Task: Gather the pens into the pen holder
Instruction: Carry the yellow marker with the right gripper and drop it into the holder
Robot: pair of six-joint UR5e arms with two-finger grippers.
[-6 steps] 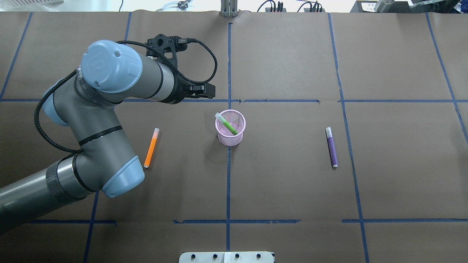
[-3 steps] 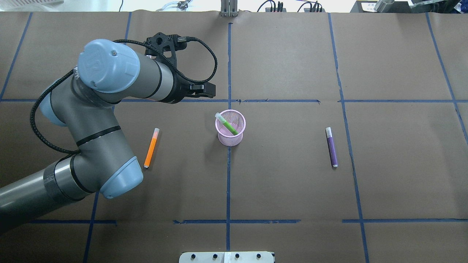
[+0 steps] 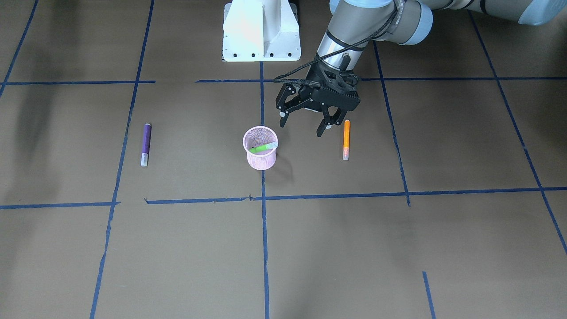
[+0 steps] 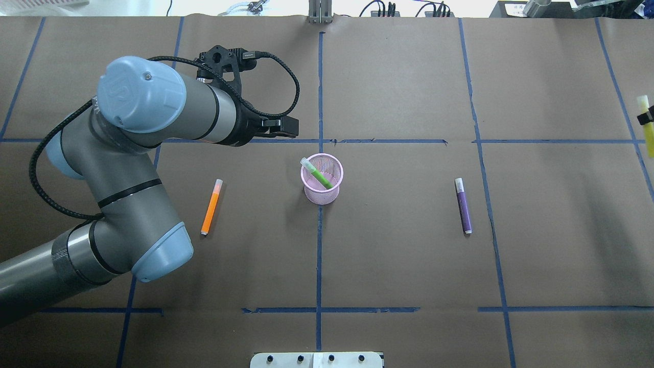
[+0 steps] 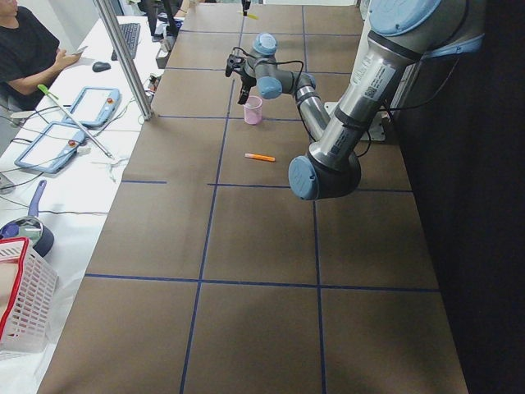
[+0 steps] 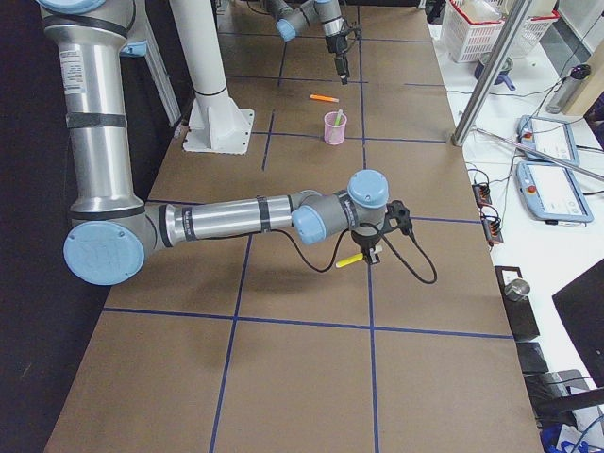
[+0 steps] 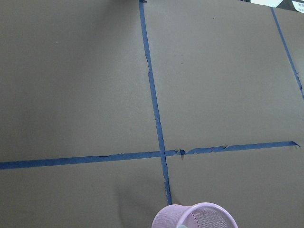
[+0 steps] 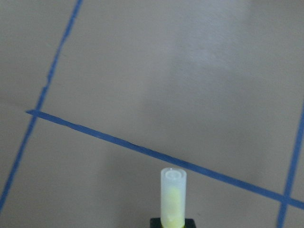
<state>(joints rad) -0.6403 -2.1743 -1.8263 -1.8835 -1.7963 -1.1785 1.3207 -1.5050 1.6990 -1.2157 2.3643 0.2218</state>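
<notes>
The pink mesh pen holder (image 4: 320,196) stands mid-table, and shows in the front view (image 3: 260,162) too. A green pen (image 4: 320,176) leans inside it. An orange pen (image 4: 211,207) lies flat to its left, a purple pen (image 4: 464,206) to its right. My left gripper (image 3: 301,129) is open and empty, hovering between the holder and the orange pen (image 3: 346,139). My right gripper (image 6: 370,256) is shut on a yellow pen (image 8: 173,197) with a pale cap, held above the table's far right; it just shows at the overhead view's right edge (image 4: 647,130).
The white robot base (image 3: 261,31) stands at the table's robot side. Blue tape lines (image 4: 319,255) grid the brown table cover. Beyond the far edge are a metal post (image 5: 123,57), tablets (image 5: 49,144) and a seated person (image 5: 25,49).
My left arm has drawn slightly left, gripper still open. The yellow pen in my right gripper has come into the overhead view at the right edge. The pens on the table have not moved.
</notes>
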